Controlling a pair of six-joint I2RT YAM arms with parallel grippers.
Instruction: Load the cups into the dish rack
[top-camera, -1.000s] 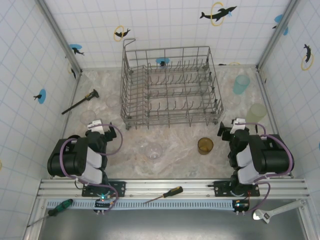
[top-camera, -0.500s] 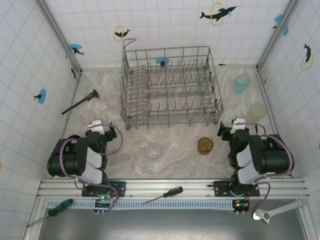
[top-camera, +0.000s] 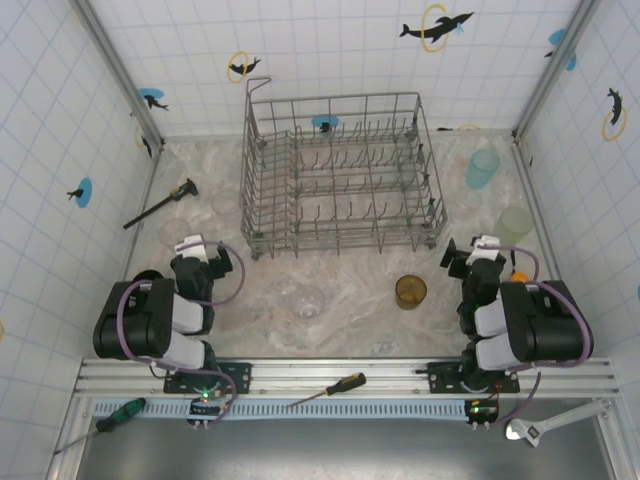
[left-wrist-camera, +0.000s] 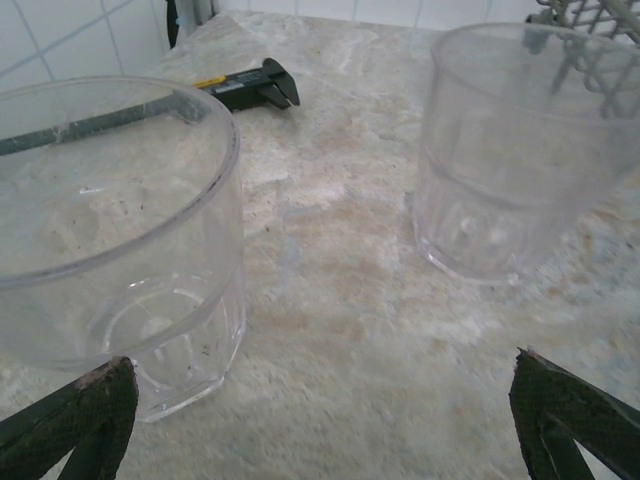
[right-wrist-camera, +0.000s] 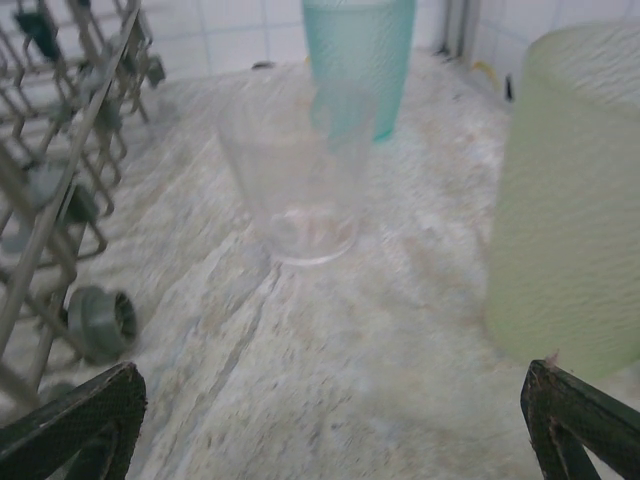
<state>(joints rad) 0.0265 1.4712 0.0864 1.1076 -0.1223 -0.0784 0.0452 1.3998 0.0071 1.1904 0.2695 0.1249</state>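
So the dish rack (top-camera: 343, 175) sits in the upper middle of the top view, on the marble-look desk (top-camera: 350, 268), close to the back tiled wall. All the cups I can make out are standing on the desk outside the rack:

- The amber cup (top-camera: 411, 291) is below the rack's lower right corner, a bit right of centre.
- The middle clear cup (top-camera: 303, 300) is left of that, well apart from it.
- The blue cup (top-camera: 483, 168) is just right of the rack.
- The green cup (top-camera: 517, 224) is below the blue one, near the right wall.

In the right wrist view a small clear cup (right-wrist-camera: 300, 170) stands upright in front of the blue one, with the green one big on the right edge and the rack's wheel and wires on the left.

The left wrist view has a near clear cup (left-wrist-camera: 120, 240) at lower left. A far clear cup (left-wrist-camera: 520, 150) is at upper right, well apart from it. Both are upright, and a black caliper (left-wrist-camera: 245, 88) lies at the top.

The left pincer (left-wrist-camera: 320, 425) is spread wide and holds nothing, its tips in the bottom corners of that frame. The right pincer (right-wrist-camera: 330, 430) is wide apart too and holds nothing.

Down on the rail at the bottom of the top view there's a yellow-handled screwdriver (top-camera: 327, 389), a green-handled screwdriver (top-camera: 118, 411) and a wrench (top-camera: 545, 425).
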